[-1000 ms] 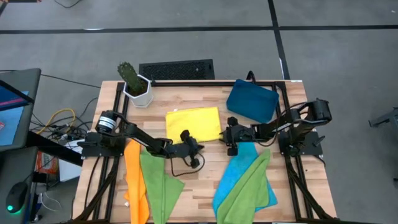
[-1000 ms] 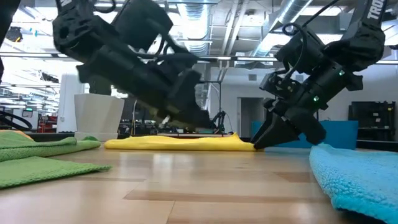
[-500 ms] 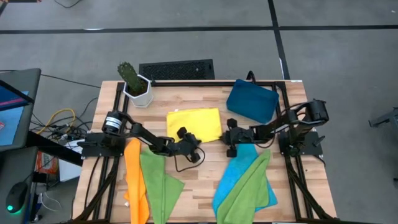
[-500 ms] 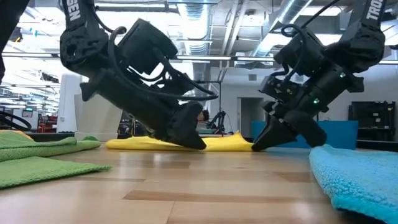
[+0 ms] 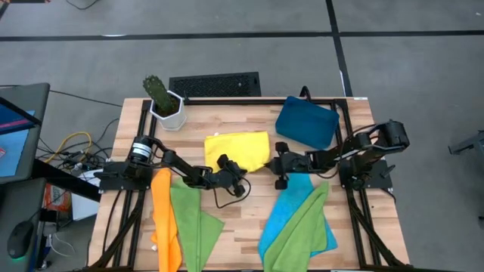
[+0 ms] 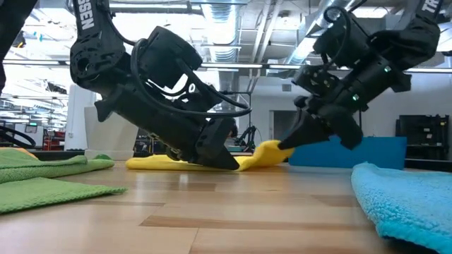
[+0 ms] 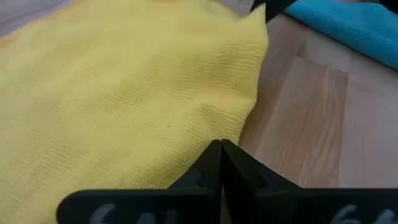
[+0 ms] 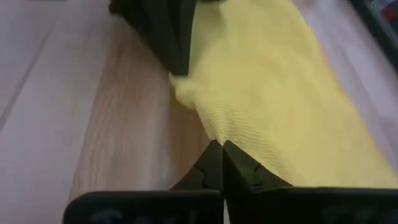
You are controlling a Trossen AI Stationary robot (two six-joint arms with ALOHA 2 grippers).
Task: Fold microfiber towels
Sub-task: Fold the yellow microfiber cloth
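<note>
The yellow towel (image 5: 236,149) lies spread mid-table, and both grippers are at its near edge. My left gripper (image 5: 225,163) is shut, its tip down at that edge (image 6: 229,164). My right gripper (image 5: 273,162) is shut on the towel's near right corner, which stands raised (image 6: 267,150). The orange towel (image 5: 163,219) and a green one (image 5: 195,221) lie at the near left. The blue towel (image 5: 287,211) lies at the near right with a green one (image 5: 304,225) over it. My left gripper's shut fingers (image 7: 221,163) slant down from the table's left onto the yellow towel's near edge (image 7: 205,138), which stays flat on the wood. Pressing or pinching, I cannot tell. My right gripper pinches the yellow towel's near right corner (image 8: 214,127) between its two fingers, slanting down from the table's right. That corner is lifted off the table (image 6: 263,152); the rest of the towel lies flat.
A dark-blue tray (image 5: 306,122) sits at the far right, just behind my right arm. A potted cactus (image 5: 163,101) stands at the far left corner. Bare wood (image 5: 242,219) shows between the two near piles.
My left gripper has come down onto the yellow towel's near edge. My right gripper has taken hold of the near right corner and risen, lifting that corner off the table while the rest of the towel stays flat.
</note>
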